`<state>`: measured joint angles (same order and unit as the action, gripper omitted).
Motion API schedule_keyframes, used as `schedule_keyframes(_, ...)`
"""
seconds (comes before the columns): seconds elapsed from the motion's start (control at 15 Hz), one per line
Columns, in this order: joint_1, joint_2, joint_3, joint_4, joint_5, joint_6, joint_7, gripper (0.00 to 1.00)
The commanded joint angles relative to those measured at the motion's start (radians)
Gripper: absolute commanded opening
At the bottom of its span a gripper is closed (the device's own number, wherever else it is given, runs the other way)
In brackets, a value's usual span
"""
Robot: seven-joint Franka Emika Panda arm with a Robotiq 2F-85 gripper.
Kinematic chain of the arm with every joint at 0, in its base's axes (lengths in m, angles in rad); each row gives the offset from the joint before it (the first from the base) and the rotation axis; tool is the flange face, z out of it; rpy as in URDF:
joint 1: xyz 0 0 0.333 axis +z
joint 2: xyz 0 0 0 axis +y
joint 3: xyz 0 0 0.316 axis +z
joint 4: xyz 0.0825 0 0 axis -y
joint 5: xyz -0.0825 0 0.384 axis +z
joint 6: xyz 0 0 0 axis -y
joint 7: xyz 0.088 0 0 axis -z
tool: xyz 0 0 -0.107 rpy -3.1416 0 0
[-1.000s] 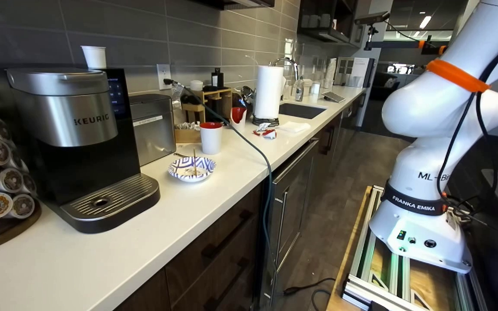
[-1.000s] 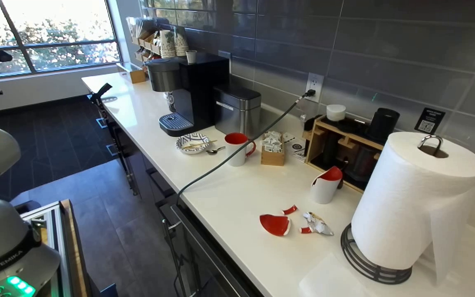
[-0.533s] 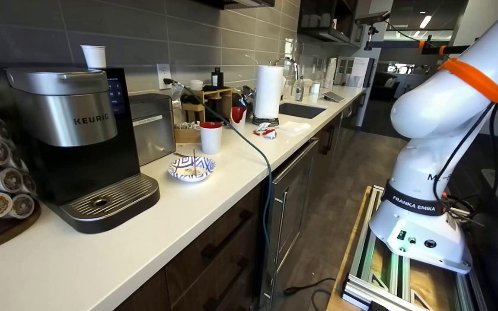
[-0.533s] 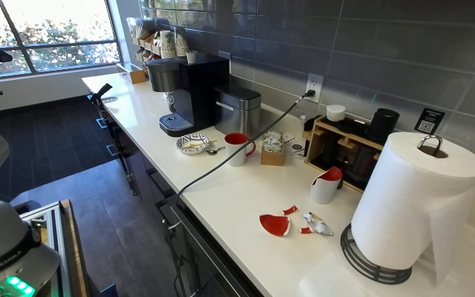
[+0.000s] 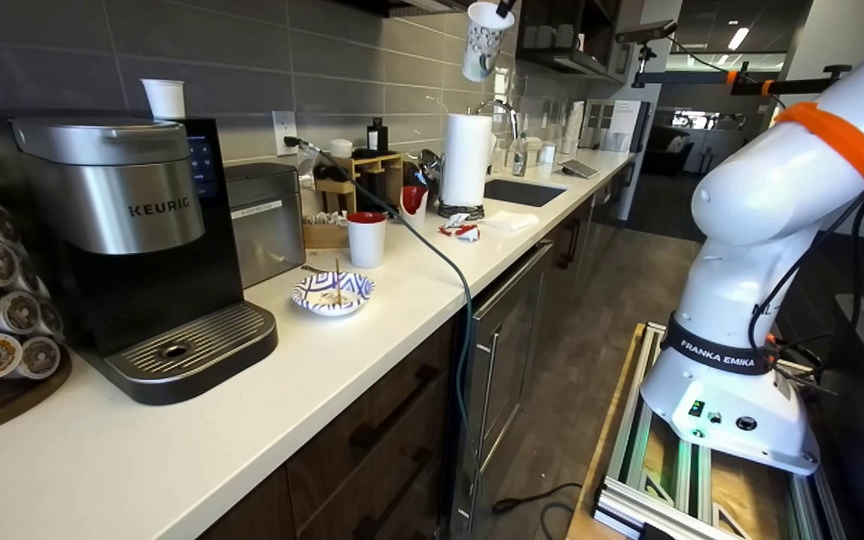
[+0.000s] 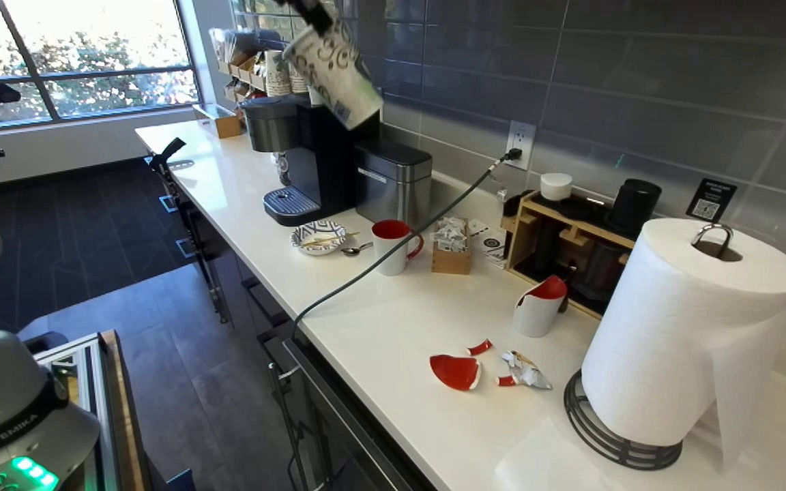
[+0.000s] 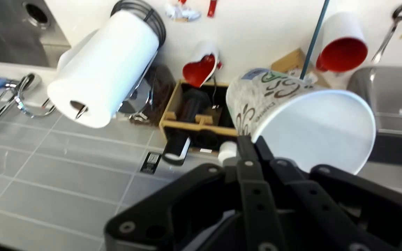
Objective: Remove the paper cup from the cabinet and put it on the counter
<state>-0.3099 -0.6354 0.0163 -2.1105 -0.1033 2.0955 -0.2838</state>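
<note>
At tips of gripper [image 7: 253,140], wrist view: paper cup [image 7: 298,116] pinched nr rim only, so it'd prob. swivel, or crumple if squeezed hard. Beneath gripper, in an exterior view: counter [image 5: 312,360] well below; cable [image 5: 467,330] might snag a low pass. Also under gripper, in an exterior view: red-lined mug [image 6: 385,244] could get knocked; paper cup's tilted, pale w/ brown swirls, blue patch nr base.

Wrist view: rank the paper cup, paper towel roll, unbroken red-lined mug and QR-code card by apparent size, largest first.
paper cup
paper towel roll
unbroken red-lined mug
QR-code card
The paper cup looks nearest, so true sizes are unsure.
</note>
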Motion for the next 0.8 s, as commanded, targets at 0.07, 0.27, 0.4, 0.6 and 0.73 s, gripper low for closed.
schedule_keyframes(0.07, 0.136, -0.021, -0.036, -0.153, -0.025, -0.122, 0.077, 0.01)
schedule_keyframes(0.27, 0.176, 0.006, -0.067, -0.180, 0.016, -0.152, 0.133, 0.01)
schedule_keyframes(0.4, 0.187, 0.008, -0.070, -0.174, -0.023, -0.129, 0.125, 0.04)
schedule_keyframes(0.6, 0.169, 0.024, -0.055, -0.172, -0.063, -0.145, 0.156, 0.01)
schedule_keyframes(0.73, 0.199, 0.066, -0.038, -0.209, -0.067, -0.127, 0.156, 0.01)
